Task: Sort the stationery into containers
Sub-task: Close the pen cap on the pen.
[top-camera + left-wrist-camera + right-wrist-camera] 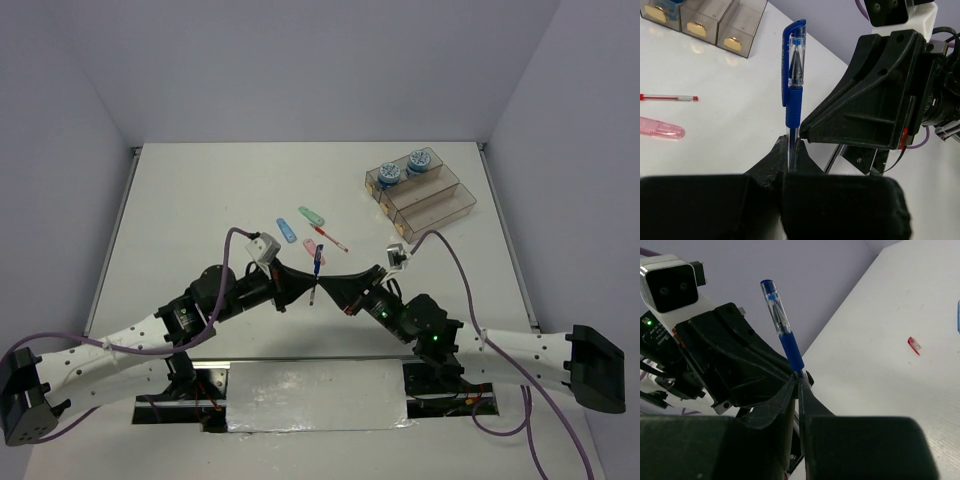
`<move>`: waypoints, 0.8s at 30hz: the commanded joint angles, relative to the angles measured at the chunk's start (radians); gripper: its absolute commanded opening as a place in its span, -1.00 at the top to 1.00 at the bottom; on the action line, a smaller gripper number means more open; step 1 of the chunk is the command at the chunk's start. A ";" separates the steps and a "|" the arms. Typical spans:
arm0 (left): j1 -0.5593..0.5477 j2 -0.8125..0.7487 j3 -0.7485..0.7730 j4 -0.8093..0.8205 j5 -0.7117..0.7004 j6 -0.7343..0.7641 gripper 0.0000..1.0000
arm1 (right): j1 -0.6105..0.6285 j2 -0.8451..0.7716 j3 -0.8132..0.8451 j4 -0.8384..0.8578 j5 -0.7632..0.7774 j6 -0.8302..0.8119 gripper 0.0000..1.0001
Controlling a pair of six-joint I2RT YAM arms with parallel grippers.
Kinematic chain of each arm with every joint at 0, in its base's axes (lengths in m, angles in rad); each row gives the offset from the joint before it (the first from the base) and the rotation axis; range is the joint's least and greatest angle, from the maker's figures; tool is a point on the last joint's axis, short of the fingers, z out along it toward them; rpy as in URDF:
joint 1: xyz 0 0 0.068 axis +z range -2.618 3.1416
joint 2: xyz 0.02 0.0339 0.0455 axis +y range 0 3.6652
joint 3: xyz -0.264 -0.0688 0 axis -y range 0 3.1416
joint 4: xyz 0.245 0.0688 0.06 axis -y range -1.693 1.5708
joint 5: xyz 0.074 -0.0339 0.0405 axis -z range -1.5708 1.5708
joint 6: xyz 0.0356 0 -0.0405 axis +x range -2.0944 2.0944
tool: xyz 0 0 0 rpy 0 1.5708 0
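Note:
A blue pen [318,262] stands upright above the table's middle, pinched from both sides. My left gripper [307,290] is shut on its lower barrel, seen in the left wrist view [789,150] below the pen's blue grip [793,107]. My right gripper [328,291] is shut on the same pen just below the grip in the right wrist view [800,381], the pen [785,335] rising above it. The brown-tinted containers [440,205] stand at the far right. Two blue-and-white tape rolls [390,176] [418,161] sit in the rear bin.
On the table beyond the grippers lie a red pen [328,237], a green flat piece [312,215], a blue flat piece [286,231] and a pink flat piece [310,246]. A tiny red bit [914,345] lies on the table. The bins' ends [715,25] show far right.

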 commanded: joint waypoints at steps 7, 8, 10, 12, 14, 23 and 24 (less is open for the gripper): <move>-0.001 -0.013 0.024 0.092 -0.010 0.031 1.00 | 0.007 -0.118 0.041 -0.067 -0.011 -0.098 -0.32; 0.000 -0.013 0.029 0.086 -0.004 0.036 1.00 | 0.007 -0.139 0.045 -0.082 -0.016 -0.135 -0.39; 0.000 -0.009 0.034 0.069 0.012 0.037 1.00 | 0.003 -0.149 0.079 -0.108 -0.027 -0.173 -0.53; 0.000 -0.004 0.029 0.068 0.029 0.037 1.00 | -0.017 -0.135 0.119 -0.174 -0.060 -0.225 -0.57; -0.001 -0.004 0.020 0.078 0.056 0.033 1.00 | -0.063 -0.111 0.172 -0.222 -0.100 -0.262 -0.60; -0.001 0.017 0.026 0.056 0.127 0.044 1.00 | -0.206 0.026 0.382 -0.374 -0.340 -0.336 -0.43; -0.001 0.017 0.024 0.054 0.125 0.045 1.00 | -0.209 0.037 0.387 -0.377 -0.347 -0.347 -0.36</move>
